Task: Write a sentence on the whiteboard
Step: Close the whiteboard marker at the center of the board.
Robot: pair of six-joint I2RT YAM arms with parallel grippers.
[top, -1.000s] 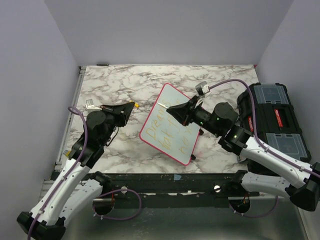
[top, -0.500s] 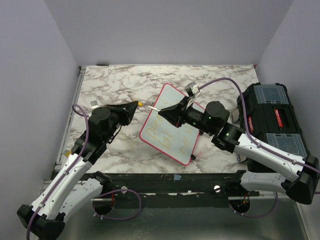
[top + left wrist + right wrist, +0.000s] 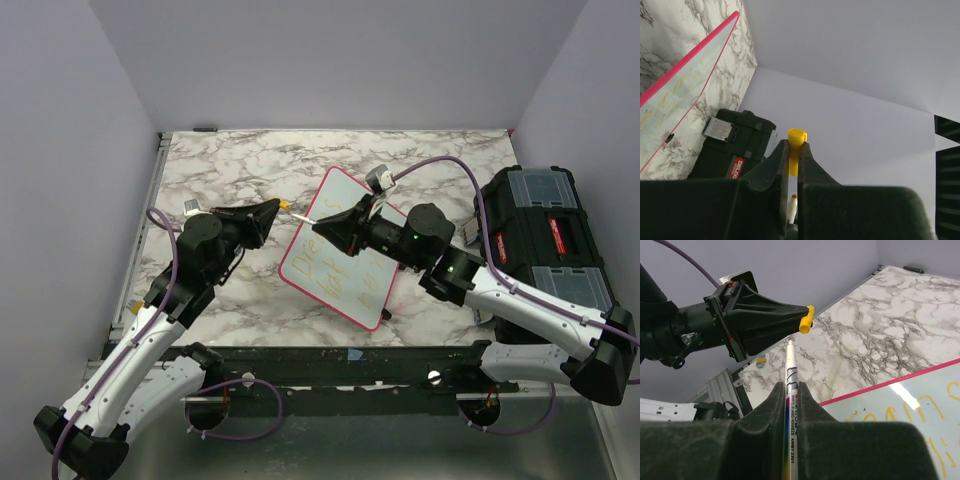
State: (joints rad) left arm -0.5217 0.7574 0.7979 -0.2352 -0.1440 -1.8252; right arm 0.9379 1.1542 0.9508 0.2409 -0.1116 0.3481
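Marble tabletop (image 3: 220, 160): whiteboard (image 3: 338, 192) laid centre-right, yellow sentence (image 3: 330, 282) written; left gripper (image 3: 272, 209) clamped on cap (image 3: 287, 207); right gripper (image 3: 325, 224) clamped on marker (image 3: 306, 217); recapping may be missed if tip and cap are misaligned.

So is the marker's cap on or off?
Off. The marker shows a bare tip in the right gripper; the left gripper pinches the yellow cap, apart.

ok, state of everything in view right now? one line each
left fingers: shut on the yellow cap
yellow cap: off the marker, held in the air
right fingers: shut on the marker
marker: uncapped, tip pointing at the cap, not yet in it
whiteboard: flat on the table, written on
sentence: faint yellow, partly hidden in the top view
toolbox: lid closed
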